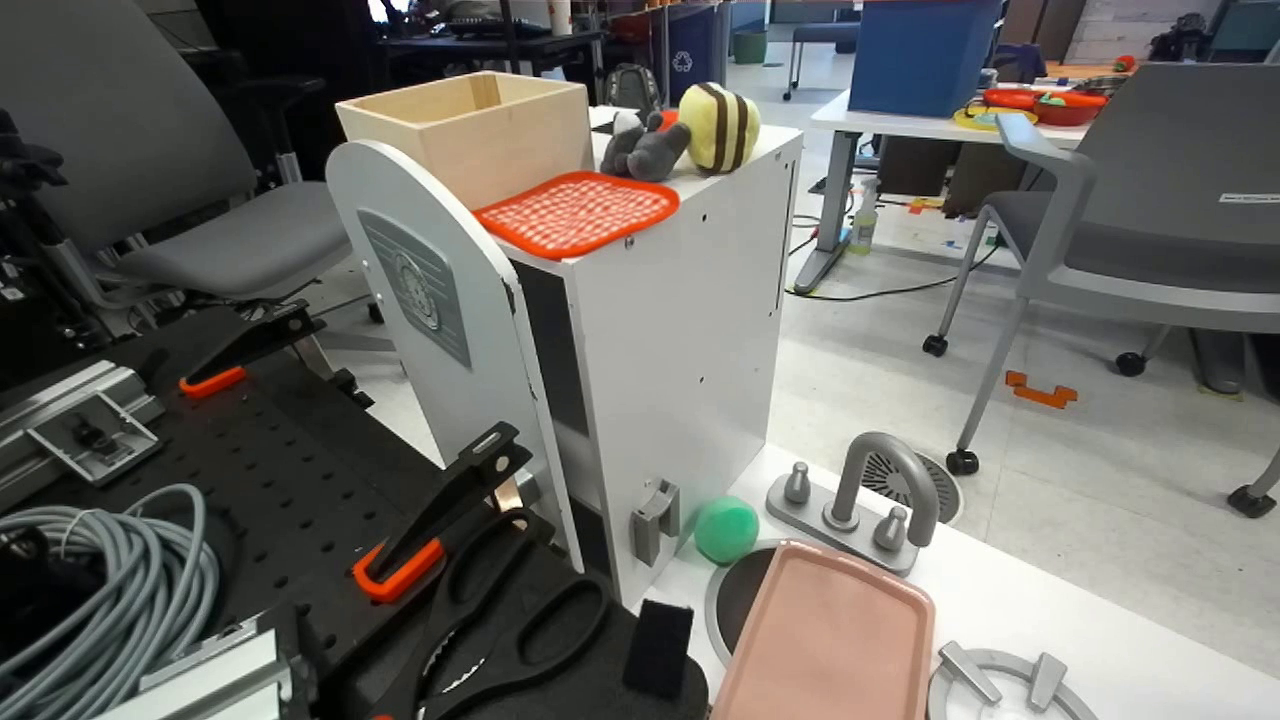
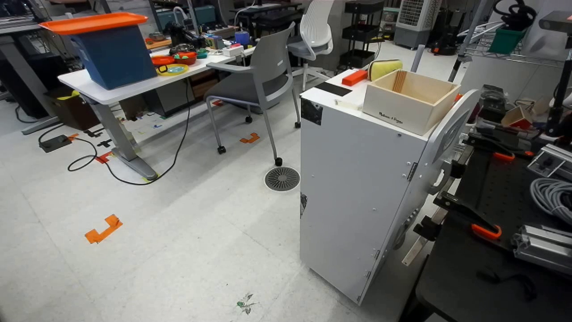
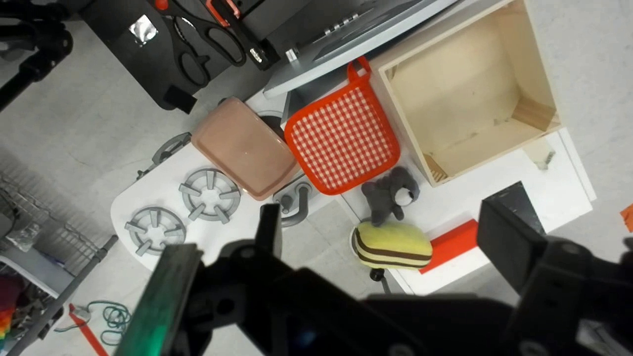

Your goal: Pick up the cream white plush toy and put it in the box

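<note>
The cream-yellow plush toy with dark brown bands (image 1: 719, 128) (image 2: 384, 69) lies on top of the white cabinet, at its edge. It also shows in an exterior view partly behind the box, and in the wrist view (image 3: 393, 244). The pale wooden box (image 1: 515, 140) stands on the same cabinet top, open side up; it also shows in an exterior view (image 2: 397, 107) and the wrist view (image 3: 455, 94), with nothing inside. My gripper (image 3: 384, 225) is wide open and holds nothing; in the wrist view the toy appears between its fingers, farther below. Neither exterior view shows the gripper.
A grey plush toy (image 3: 388, 195) lies between the toy and the box, touching or nearly touching the toy. A red checked pot holder (image 3: 343, 141) and a red block (image 3: 452, 244) lie on the cabinet. The cabinet door (image 1: 440, 270) rises beside the box. A faucet (image 1: 880, 470) stands below.
</note>
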`<state>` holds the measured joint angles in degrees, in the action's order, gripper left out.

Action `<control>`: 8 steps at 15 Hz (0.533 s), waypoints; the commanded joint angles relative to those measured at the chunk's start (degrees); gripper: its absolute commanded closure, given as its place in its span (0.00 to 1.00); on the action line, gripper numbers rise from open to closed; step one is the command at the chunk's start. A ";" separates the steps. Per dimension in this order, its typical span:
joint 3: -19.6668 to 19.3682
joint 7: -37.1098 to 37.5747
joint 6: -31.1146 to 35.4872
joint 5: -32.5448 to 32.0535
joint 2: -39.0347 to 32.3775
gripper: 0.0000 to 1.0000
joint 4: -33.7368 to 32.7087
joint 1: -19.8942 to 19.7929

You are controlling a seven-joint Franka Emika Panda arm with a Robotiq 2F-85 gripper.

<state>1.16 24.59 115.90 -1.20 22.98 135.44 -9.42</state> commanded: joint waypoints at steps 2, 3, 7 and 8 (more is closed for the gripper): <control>-2.27 -0.08 -1.28 -0.36 -6.13 0.00 -3.14 -0.60; -2.87 -0.19 -1.38 -0.27 -6.89 0.00 -3.47 -0.76; -4.88 -0.53 -0.77 -0.59 -8.52 0.00 -4.14 -1.38; -5.22 -0.10 -0.47 -0.84 -8.75 0.00 -4.25 -1.54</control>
<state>-2.96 24.57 115.91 -1.24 15.19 132.95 -10.46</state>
